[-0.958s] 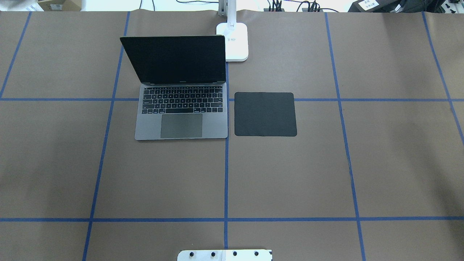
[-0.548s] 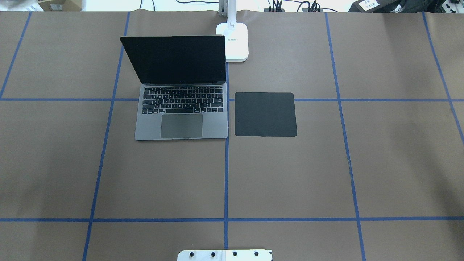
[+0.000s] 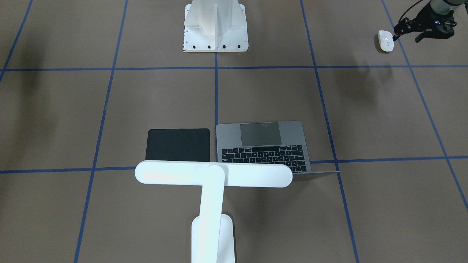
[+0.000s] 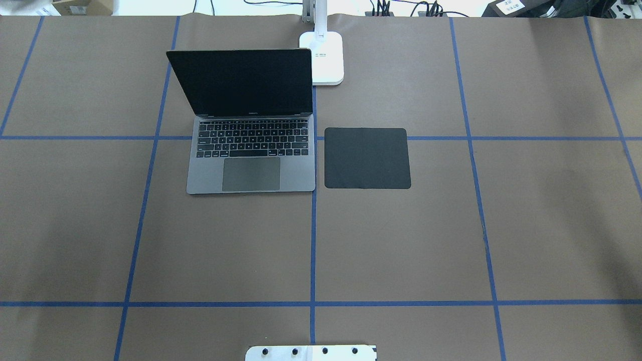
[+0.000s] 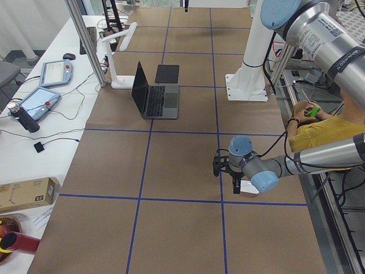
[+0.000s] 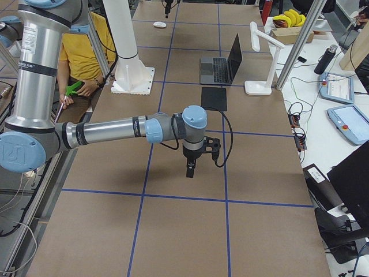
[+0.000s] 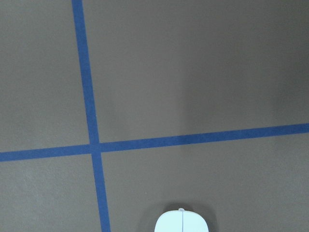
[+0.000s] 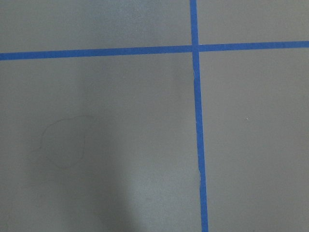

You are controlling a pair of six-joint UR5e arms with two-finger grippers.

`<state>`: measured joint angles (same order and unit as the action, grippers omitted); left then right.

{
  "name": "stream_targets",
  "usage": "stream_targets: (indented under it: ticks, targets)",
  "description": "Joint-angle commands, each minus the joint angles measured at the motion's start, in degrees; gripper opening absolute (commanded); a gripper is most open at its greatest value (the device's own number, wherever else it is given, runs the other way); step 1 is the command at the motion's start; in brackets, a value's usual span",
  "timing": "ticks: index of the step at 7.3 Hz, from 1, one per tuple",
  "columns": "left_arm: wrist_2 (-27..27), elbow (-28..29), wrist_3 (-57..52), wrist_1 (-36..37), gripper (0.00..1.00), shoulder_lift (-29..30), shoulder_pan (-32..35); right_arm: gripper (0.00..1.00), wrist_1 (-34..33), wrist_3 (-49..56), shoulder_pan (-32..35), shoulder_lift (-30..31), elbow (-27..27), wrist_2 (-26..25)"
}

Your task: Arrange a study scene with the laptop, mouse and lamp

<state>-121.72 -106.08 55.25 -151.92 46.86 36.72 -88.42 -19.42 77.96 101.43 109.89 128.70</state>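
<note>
The grey laptop (image 4: 251,173) stands open left of the table's middle, screen up; it also shows in the front view (image 3: 270,146). The white T-shaped lamp (image 3: 214,175) stands behind it, its base (image 4: 326,57) at the far edge. The white mouse (image 3: 385,40) lies on the table near the robot's left side, and its tip shows in the left wrist view (image 7: 181,223). My left gripper (image 3: 406,36) is open just beside the mouse. My right gripper (image 6: 190,164) hangs above bare table, open.
A black square pad (image 4: 367,158) lies right of the laptop. The white bolted pedestal (image 3: 215,25) stands at the robot's edge. A person in yellow (image 6: 86,52) sits beside the table. Tablets and cables (image 5: 40,100) lie on the side bench.
Laptop, pad and lamp have not moved in the overhead view. Only a faint shadow shifts at the table's left side.
</note>
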Motion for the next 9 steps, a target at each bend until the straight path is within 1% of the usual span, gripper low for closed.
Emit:
stream_targets:
  ticks: [1,4,6,9]
  targets:
    - [1.66,1.84,5.28,-1.89,1.00,-0.02,-5.57,1.00,0.00,0.00,0.00,0.00,-0.03,-0.03]
    - [9.12,2.37,18.28,-4.52,1.00,0.42,-20.67,1.00,0.00,0.00,-0.09,0.00,-0.11,-0.03]
    - [10.71,4.64,18.32,-5.14,1.00,0.86,-24.66,1.00,0.00,0.00,-0.09,-0.09,-0.11,-0.03]
    - [10.89,4.83,18.41,-5.23,0.99,2.09,-26.69,1.00,0.00,0.00,-0.09,-0.09,-0.20,-0.03]
